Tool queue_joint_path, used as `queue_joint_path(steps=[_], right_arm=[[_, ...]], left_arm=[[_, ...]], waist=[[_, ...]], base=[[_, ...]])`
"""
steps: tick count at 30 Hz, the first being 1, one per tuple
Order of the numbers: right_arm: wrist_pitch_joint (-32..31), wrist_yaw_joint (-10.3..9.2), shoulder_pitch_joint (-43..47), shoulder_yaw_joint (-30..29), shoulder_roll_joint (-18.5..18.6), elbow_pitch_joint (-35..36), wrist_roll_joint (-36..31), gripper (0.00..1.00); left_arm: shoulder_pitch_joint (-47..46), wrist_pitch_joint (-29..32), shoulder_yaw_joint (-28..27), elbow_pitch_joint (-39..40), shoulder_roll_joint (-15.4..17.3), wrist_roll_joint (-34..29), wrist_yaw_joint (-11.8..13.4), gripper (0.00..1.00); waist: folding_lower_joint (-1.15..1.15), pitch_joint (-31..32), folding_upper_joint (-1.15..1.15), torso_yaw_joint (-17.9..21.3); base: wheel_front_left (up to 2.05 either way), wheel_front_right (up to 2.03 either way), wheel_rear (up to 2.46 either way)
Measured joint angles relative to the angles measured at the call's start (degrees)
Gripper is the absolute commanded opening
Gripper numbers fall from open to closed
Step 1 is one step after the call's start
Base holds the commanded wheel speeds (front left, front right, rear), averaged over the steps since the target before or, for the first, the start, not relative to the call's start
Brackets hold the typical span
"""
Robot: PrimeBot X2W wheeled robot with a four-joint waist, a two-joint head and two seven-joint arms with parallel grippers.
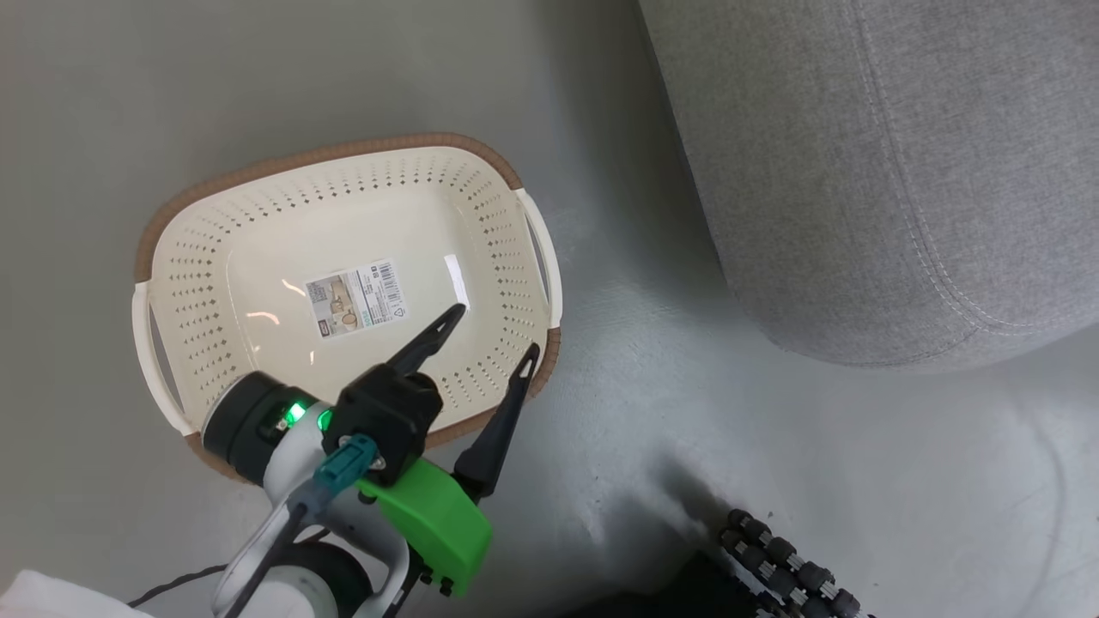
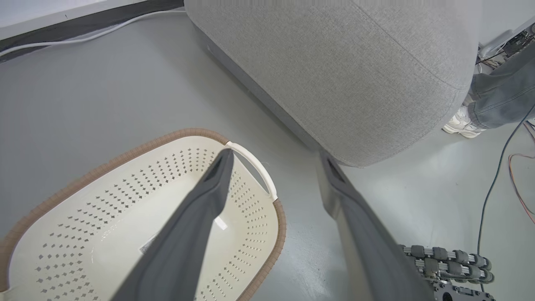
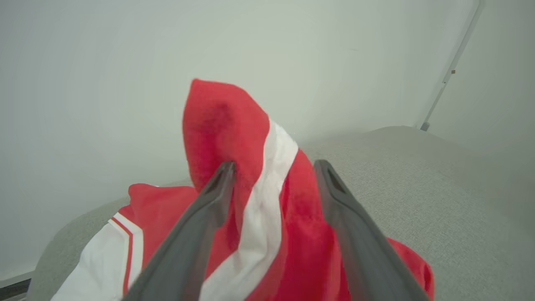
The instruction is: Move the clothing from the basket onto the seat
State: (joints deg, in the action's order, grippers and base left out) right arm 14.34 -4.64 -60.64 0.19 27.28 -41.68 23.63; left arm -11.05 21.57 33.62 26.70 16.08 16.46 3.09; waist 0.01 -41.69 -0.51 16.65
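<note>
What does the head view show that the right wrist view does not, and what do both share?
Head view, not the other: the basket, bare but for a label, and the open left gripper over its rim. Right wrist view, not the other: red-and-white clothing heaped on the seat, between the right gripper and its spread fingers. Both: the grey seat.

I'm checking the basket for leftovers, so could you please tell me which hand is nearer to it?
Left. The left hand hangs open over the basket, near its rim; the right hand is at the seat, open around the clothing.
</note>
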Motion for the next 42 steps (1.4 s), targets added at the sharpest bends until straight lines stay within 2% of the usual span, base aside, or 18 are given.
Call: queue_joint_path(steps=[8,14,24,30,42], right_arm=[[0.1,0.82,0.3,3.3,-0.5,0.1,-3.2,1.00],[0.3,3.14,4.1,5.5,-1.2,8.4,-6.3,1.00],[0.3,4.12,16.6,5.7,-3.4,15.8,-6.7,1.00],[0.3,4.07,25.9,5.6,-6.1,18.3,-6.6,1.00],[0.3,3.44,39.9,6.5,-11.3,23.6,-6.8,1.00]], left_arm=[[-0.3,-4.1,-1.6,-2.1,-2.4,2.1,0.0,1.00],[-0.3,-8.5,-4.3,-5.3,-3.7,4.6,0.0,1.00],[0.0,-15.9,-8.1,-10.3,-5.8,7.7,0.1,1.00],[2.4,-19.8,-10.4,-13.6,-7.1,8.8,0.7,1.00],[7.3,-24.2,-14.3,-20.6,-7.8,11.2,1.7,1.00]], waist=[[0.00,2.6,0.00,0.5],[0.00,6.1,0.00,0.8],[0.00,13.5,0.00,0.0],[-0.01,17.8,0.00,-2.3],[-0.01,26.0,0.00,-10.5]], base=[[0.00,0.00,0.00],[0.00,0.00,0.00],[0.00,0.00,0.00],[0.00,0.00,0.00],[0.00,0.00,0.00]])
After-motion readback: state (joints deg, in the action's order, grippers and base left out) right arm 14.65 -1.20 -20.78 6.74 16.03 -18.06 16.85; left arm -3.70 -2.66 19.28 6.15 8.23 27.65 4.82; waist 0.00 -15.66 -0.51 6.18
